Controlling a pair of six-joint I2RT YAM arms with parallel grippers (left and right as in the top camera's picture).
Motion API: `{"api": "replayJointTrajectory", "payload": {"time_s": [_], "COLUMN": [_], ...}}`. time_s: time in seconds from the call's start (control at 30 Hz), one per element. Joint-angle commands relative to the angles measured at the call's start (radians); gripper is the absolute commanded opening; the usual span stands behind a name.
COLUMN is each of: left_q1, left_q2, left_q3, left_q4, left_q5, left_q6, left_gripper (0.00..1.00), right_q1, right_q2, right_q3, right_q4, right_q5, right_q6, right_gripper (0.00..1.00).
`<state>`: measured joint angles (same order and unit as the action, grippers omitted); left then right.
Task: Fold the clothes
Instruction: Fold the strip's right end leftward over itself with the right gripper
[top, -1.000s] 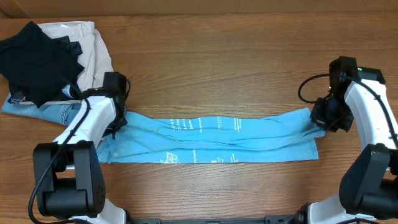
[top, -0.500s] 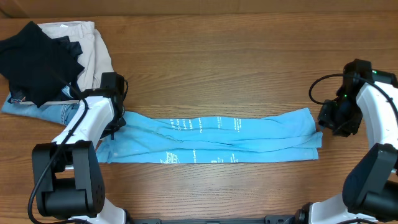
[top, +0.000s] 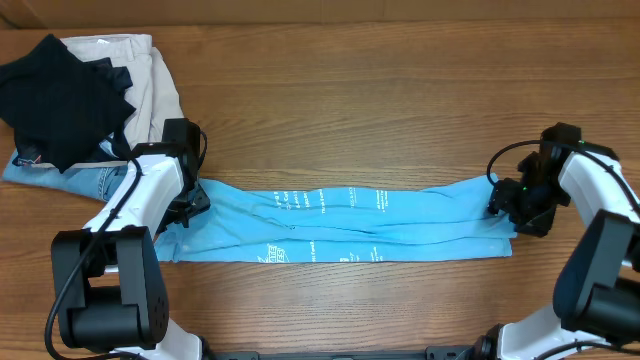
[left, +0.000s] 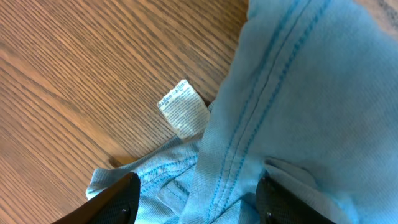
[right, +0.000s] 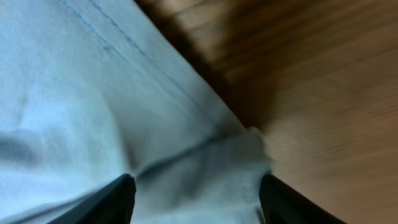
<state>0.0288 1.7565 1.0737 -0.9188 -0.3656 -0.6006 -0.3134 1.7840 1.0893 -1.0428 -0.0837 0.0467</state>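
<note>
The sky-blue T-shirt (top: 340, 225) is lying as a long strip across the near side of the table (top: 350, 110), looking light and floppy, with the left gripper (left: 196, 193) and right gripper (right: 196, 194) hanging spread open over its stitched ends, probably the best pinch spots.

White print (top: 322, 200) on T-shirt (top: 420, 232) illegible

Matt cotton T-shirt (top: 350, 222), grained wooden table (top: 350, 100), printed fabric label (left: 183, 108)

One T-shirt (top: 340, 222), two claws (left: 196, 202) (right: 199, 199), perhaps three other garments (top: 60, 100) (one pile)
</note>
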Motion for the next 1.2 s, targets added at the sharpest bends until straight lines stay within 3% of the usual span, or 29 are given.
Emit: {"api": "replayJointTrajectory", "payload": {"time_s": [0.0, 0.43, 0.47, 0.53, 0.8, 0.9, 1.03, 1.17], "left_q1": [0.003, 0.004, 0.004, 0.004, 0.004, 0.003, 0.003, 0.003], "left_q2": [0.009, 0.009, 0.009, 0.009, 0.008, 0.008, 0.008, 0.008], "left_q3": [0.002, 0.002, 0.002, 0.002, 0.041, 0.085, 0.145, 0.176], "left_q4": [-0.013, -0.024, -0.024, -0.024, -0.037, -0.056, -0.072, -0.076], "left_q5": [0.026, 0.027, 0.027, 0.033, 0.082, 0.104, 0.134, 0.151], "left_q6": [-0.005, -0.005, -0.006, -0.005, 0.008, 0.028, 0.048, 0.049], "left_gripper": [0.63, 0.66, 0.66, 0.66, 0.66, 0.65, 0.66, 0.66], "right_q1": [0.0, 0.0, 0.0, 0.0, 0.0, -0.007, -0.047, -0.113], "right_q2": [0.032, 0.034, 0.035, 0.042, 0.045, 0.045, 0.045, 0.045], "right_q3": [-0.035, -0.049, -0.055, -0.065, -0.064, -0.033, 0.071, 0.186], "right_q4": [0.05, 0.086, 0.085, 0.084, 0.093, 0.091, 0.05, 0.01], "right_q5": [-0.113, -0.12, -0.12, -0.12, -0.118, -0.084, 0.059, 0.134], "right_q6": [-0.053, -0.055, -0.056, -0.055, -0.055, -0.034, 0.098, 0.115], "right_gripper": [0.67, 0.61, 0.57, 0.41, 0.04, 0.04, 0.04, 0.04]}}
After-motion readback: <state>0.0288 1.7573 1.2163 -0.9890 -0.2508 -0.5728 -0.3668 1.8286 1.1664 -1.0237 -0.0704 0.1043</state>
